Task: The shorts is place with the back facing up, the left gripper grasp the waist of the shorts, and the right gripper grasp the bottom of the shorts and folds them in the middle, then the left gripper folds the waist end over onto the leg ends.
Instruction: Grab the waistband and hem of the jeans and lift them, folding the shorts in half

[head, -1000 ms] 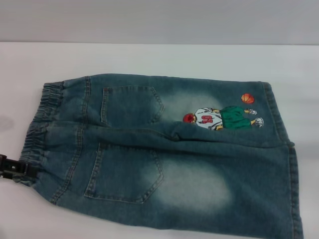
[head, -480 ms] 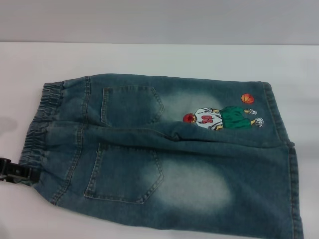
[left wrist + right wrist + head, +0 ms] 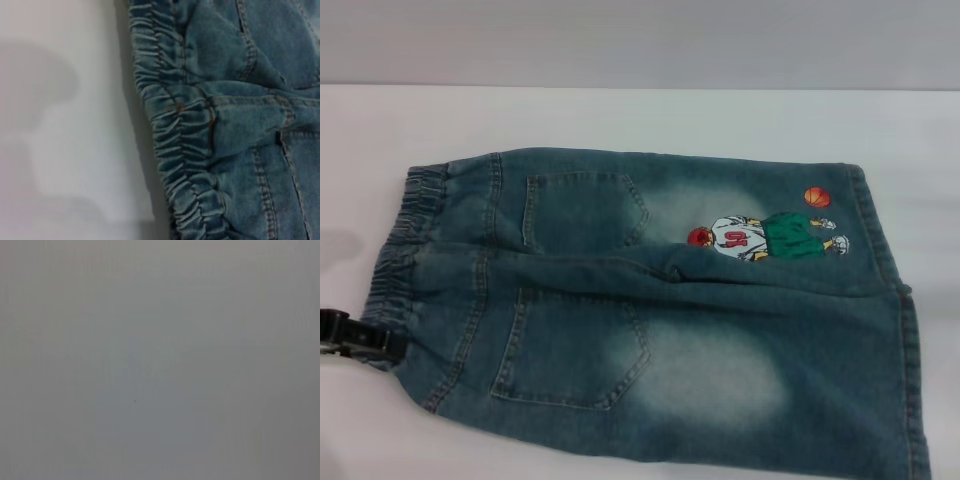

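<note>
The shorts (image 3: 650, 310) lie flat on the white table (image 3: 640, 115), back side up, spread across most of the head view. The waist (image 3: 400, 250) is at the robot's left, its gathered elastic bunched into fine folds; the leg ends (image 3: 900, 330) are at the right, running off the lower right edge of the view. Two patch pockets (image 3: 575, 345) show near the waist, one on each half. On the far leg there is a printed cartoon player (image 3: 765, 238) with an orange ball (image 3: 817, 197) just beside the hem.

The left gripper (image 3: 355, 340) comes in low from the left edge and meets the near corner of the waist, where the elastic band ends. Its black tip touches the denim there, but whether the fingers are apart or clamped on the cloth cannot be told. In the left wrist view the waist (image 3: 185, 130) runs down the middle close up, ruched and lying on the table (image 3: 65, 125), with belt seam and pocket stitching beyond.

The right wrist view shows only a blank grey field.
</note>
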You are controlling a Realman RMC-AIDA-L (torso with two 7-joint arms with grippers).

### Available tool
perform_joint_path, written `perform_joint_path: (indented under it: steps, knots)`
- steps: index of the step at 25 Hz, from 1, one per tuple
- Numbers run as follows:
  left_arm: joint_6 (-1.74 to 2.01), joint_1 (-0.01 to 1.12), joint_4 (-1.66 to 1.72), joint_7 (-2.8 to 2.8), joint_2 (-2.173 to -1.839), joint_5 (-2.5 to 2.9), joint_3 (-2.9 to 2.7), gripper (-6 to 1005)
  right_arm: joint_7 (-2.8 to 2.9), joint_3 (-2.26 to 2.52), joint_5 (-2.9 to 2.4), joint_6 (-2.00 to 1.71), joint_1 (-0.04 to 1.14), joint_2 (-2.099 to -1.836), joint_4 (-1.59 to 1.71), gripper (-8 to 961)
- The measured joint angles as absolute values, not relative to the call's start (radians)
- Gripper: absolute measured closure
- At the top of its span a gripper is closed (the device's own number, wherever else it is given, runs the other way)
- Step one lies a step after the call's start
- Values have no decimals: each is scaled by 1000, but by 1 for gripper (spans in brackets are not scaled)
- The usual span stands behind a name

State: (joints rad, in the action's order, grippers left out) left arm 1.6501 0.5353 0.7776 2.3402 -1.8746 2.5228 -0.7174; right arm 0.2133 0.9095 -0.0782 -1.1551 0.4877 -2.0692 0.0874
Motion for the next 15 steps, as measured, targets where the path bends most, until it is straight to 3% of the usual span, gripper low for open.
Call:
perform_joint_path:
  steps: [4, 15]
  knots:
    - [1648, 537, 779, 2338, -1875, 2523, -711, 208, 213, 910, -78, -1155, 486, -2069, 87, 224]
    - [1617, 538, 794, 2340, -1877, 2522, -709, 670, 213, 897, -78, -1155, 484, -2069, 88, 224]
